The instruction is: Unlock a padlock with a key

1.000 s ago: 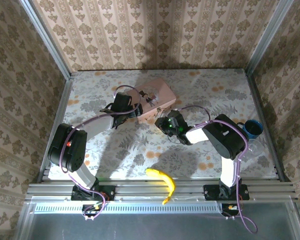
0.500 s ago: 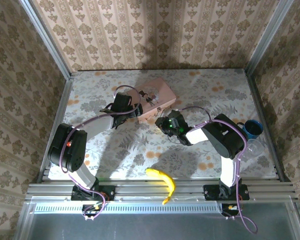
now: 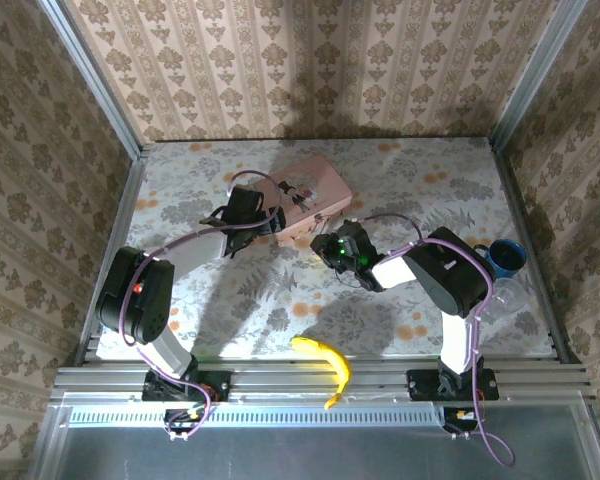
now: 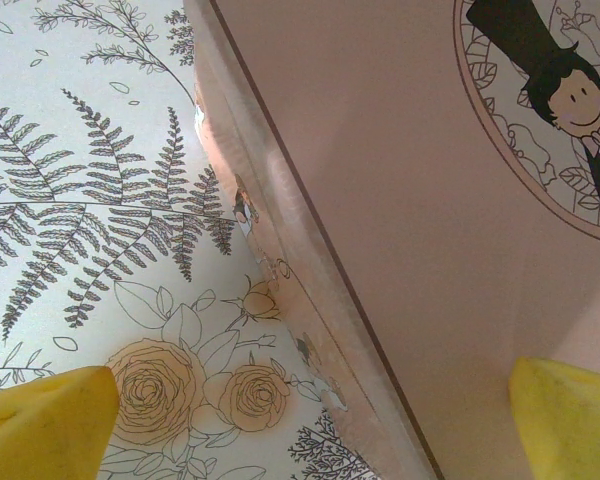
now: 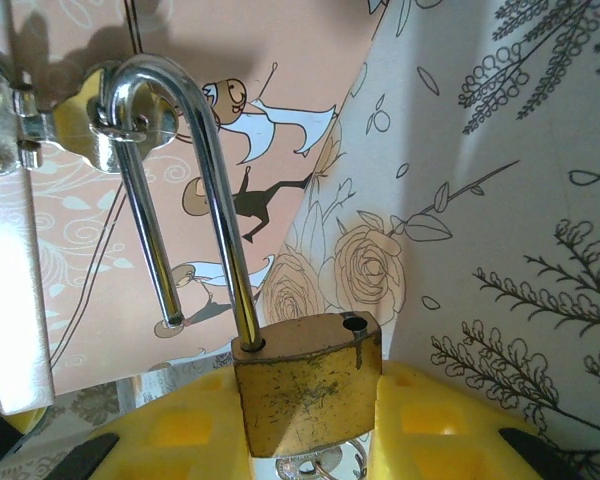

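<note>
Open padlock (image 5: 305, 385) hooked through hasp (image 5: 70, 125) on pink tin (image 5: 80, 260); key (image 5: 312, 467) possibly underneath.

Arms (image 3: 145, 310) blk & white w/ purple cables (image 3: 385, 214), green LED (image 3: 340, 243) on right, yellow pincer pads (image 4: 50, 425).

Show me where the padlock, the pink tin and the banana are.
padlock (image 5: 305, 390), right wrist view, on its brass body.
pink tin (image 3: 323, 186), top external view, on its lid.
banana (image 3: 334, 362), top external view, on its curved middle.
</note>
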